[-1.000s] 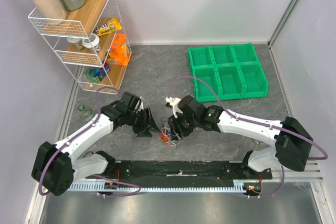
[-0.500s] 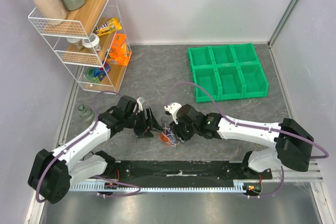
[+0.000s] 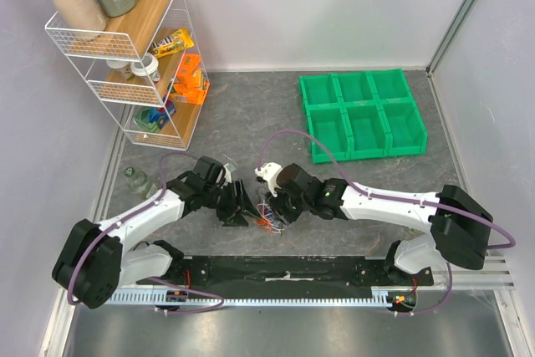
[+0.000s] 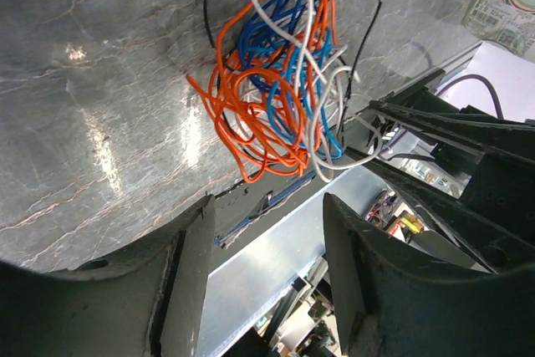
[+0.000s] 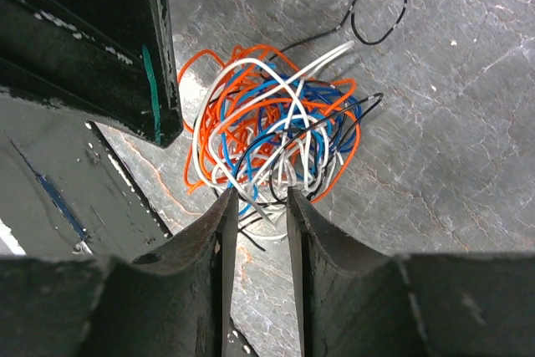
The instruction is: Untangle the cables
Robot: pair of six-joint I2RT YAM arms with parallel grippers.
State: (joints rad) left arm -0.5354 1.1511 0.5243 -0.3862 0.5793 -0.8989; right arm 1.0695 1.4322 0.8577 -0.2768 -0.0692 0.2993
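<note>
Grey marbled tabletop [image 3: 376, 181] carries the cables [image 3: 269, 213] as one knotted bunch between the two arms. The left gripper [image 4: 267, 206] stands wide open with the bunch just beyond its tips. The right gripper [image 5: 257, 196], nearer, has jaws narrowly apart at the bunch's edge, and I cannot tell whether strands are pinched. Its wrist view shows a black loop [image 5: 378, 10] lying free.

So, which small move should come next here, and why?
Probably close the right gripper fully: its jaws stand slightly apart, with a few black and white strands of the cables between the tips. The left gripper is open, short of the tangle.
</note>
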